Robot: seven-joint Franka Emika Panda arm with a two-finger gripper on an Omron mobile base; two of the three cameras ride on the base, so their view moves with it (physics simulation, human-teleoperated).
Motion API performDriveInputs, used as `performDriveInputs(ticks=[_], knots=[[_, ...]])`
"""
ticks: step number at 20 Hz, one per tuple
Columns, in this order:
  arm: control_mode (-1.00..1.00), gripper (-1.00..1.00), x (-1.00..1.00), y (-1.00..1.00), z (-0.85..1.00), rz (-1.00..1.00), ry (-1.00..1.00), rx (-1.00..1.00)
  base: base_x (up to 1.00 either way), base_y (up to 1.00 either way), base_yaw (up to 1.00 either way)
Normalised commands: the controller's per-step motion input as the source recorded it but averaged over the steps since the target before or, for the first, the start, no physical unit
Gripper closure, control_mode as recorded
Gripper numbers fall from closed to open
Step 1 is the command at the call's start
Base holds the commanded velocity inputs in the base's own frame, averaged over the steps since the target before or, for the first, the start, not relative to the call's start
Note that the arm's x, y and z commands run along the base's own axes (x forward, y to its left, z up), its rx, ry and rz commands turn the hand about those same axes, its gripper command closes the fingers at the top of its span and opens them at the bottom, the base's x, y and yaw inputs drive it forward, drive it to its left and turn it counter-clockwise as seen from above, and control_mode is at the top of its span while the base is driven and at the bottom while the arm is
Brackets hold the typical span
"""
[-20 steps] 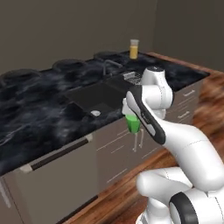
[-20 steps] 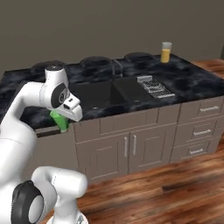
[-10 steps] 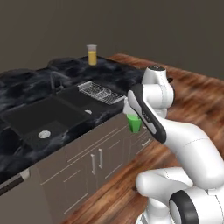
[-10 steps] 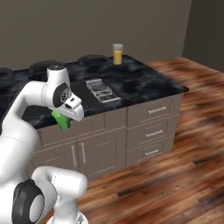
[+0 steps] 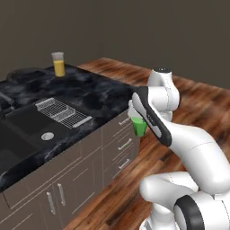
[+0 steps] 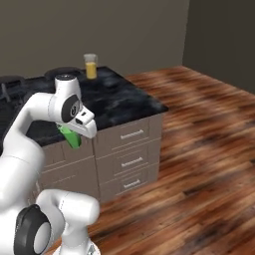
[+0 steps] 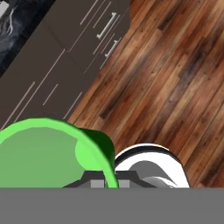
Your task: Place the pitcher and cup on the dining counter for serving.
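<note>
while the gripper is clamped on the green cup, it hangs over the wood floor. pitcher stands on the black marble desk, well apart.

A bright green cup stands out against the white arm with its dark joints. On the black table, veined in white marble swirls, the clear pitcher glows orange-yellow in its lower half. A silver-grey wire rack lies on the dark slab beside the black sink. Grey-brown cabinet fronts carry pale metal handles. The floor is reddish-brown wood in streaked planks, and the wall behind is a flat dark taupe.
</note>
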Motion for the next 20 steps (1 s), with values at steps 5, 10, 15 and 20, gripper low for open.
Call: performDriveInputs(ticks=[5,10,15,20], knots=[[1.00,1.00,0.00,0.00,0.00,0.00,0.00,0.00,1.00,-1.00,-0.01],[1.00,1.00,0.00,0.00,0.00,0.00,0.00,0.00,1.00,-1.00,0.00],[1.00,1.00,0.00,0.00,0.00,0.00,0.00,0.00,1.00,-1.00,0.01],[1.00,1.00,0.00,0.00,0.00,0.00,0.00,0.00,1.00,-1.00,0.07]])
